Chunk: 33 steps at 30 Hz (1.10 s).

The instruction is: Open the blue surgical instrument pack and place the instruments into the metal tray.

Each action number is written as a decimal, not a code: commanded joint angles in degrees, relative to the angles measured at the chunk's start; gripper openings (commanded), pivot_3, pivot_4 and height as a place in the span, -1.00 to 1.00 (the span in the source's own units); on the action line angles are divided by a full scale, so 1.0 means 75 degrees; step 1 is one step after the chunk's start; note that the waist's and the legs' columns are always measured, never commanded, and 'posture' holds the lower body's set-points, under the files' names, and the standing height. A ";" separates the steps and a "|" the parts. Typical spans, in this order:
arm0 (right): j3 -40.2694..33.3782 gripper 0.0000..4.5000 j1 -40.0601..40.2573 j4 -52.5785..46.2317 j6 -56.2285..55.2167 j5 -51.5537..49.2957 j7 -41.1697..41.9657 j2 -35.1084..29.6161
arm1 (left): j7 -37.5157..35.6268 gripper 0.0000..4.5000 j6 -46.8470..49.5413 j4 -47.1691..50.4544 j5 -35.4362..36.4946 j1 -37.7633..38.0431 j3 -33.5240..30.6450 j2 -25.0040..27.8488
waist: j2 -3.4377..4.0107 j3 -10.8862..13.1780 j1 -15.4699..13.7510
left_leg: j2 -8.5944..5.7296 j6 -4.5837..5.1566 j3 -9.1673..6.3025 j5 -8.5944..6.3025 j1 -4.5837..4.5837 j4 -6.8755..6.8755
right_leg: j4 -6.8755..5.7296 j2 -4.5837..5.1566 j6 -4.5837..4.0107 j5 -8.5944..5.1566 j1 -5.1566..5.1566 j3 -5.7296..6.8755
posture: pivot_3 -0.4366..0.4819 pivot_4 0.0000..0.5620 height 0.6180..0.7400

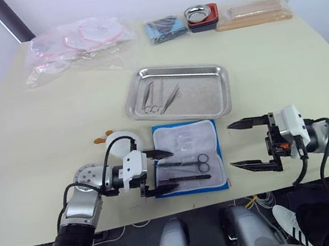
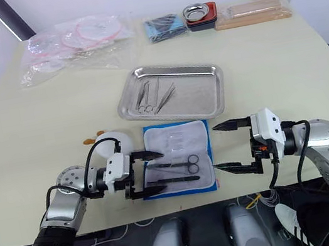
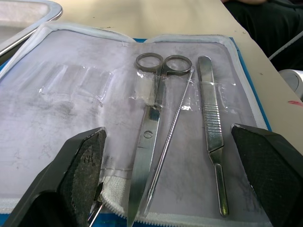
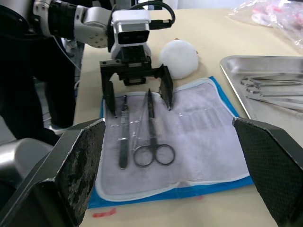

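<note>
The blue surgical instrument pack [image 1: 184, 142] lies open near the table's front edge, grey-white lining up. Three instruments rest on the lining: ring-handled scissors [image 3: 150, 137], a thin probe [image 3: 173, 125] and a flat handle [image 3: 212, 127]. My left gripper [image 1: 173, 169] is open at the pack's left side, its fingers straddling the tips of these tools without touching them. My right gripper [image 1: 231, 146] hovers open just right of the pack, holding nothing. Behind the pack sits the metal tray [image 1: 207, 96], with a few slender instruments [image 1: 159, 97] in its left half.
A white round object [image 1: 119, 138] lies against the pack's left rear corner. Along the back edge are clear plastic bags [image 1: 77, 46], a small blue packet [image 1: 165, 28], a metal bowl in a red holder [image 1: 199, 15] and a tan wrapped bundle [image 1: 253, 12].
</note>
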<state>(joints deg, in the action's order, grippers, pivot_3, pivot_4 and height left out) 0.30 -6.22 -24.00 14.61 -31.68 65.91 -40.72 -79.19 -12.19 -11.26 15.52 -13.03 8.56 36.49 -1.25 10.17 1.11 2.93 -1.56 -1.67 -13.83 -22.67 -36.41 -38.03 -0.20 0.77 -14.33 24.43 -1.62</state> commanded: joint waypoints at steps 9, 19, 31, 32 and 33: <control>-0.1048 1.00 -0.0068 -0.0419 0.0394 -0.1006 0.0632 -0.1027 | 0.0041 0.98 -0.0315 -0.0904 -0.0602 0.0117 0.0598 -0.0050 | 0.0025 -0.0014 -0.0042 | -0.0010 0.0007 -0.0003 -0.0004 0.0109 0.0000 | 0.0007 0.0007 -0.0001 -0.0002 -0.0116 0.0000 | -0.05 -0.47 1.00; -0.0914 1.00 -0.0523 -0.0108 0.0475 -0.0953 0.0562 -0.1010 | -0.0078 0.98 -0.0220 -0.1450 -0.0461 -0.0050 0.0616 -0.0215 | 0.0103 -0.0073 -0.0036 | -0.0018 0.0008 -0.0003 -0.0004 0.0116 0.0000 | 0.0003 0.0007 0.0004 0.0002 -0.0124 -0.0010 | -0.05 -0.47 1.00; 0.1227 1.00 -0.1506 0.0155 0.1061 0.1212 -0.1503 0.0279 | -0.0171 0.98 -0.0635 -0.2205 -0.0682 -0.0031 0.0864 -0.0369 | 0.0211 -0.0245 -0.0017 | -0.0029 0.0011 -0.0003 -0.0002 0.0131 0.0000 | -0.0008 -0.0018 0.0004 0.0002 -0.0131 -0.0056 | -0.05 -0.47 1.00; 0.1459 1.00 -0.1564 0.0214 0.1007 0.1479 -0.1604 0.0392 | -0.0198 0.98 -0.0651 -0.2180 -0.0727 -0.0030 0.0901 -0.0351 | 0.0215 -0.0252 -0.0015 | -0.0030 0.0012 -0.0003 -0.0002 0.0131 -0.0001 | -0.0011 -0.0033 0.0004 0.0001 -0.0131 -0.0080 | -0.05 -0.47 1.00; 0.1643 1.00 -0.1621 0.0245 0.1027 0.1654 -0.1699 0.0499 | -0.0198 0.98 -0.0637 -0.2163 -0.0770 -0.0033 0.0928 -0.0336 | 0.0208 -0.0263 -0.0016 | -0.0034 0.0012 -0.0003 -0.0001 0.0131 -0.0001 | -0.0012 -0.0043 0.0004 0.0001 -0.0131 -0.0101 | -0.05 -0.47 1.00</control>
<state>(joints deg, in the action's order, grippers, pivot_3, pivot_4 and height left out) 11.62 -17.41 -21.39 23.08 -21.06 54.43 -37.37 -80.55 -18.30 -23.56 15.73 -16.53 11.31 33.49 0.31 8.20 0.99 2.67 -1.47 -1.69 -13.84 -21.71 -36.42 -38.11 -0.62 0.80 -14.32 23.45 -2.52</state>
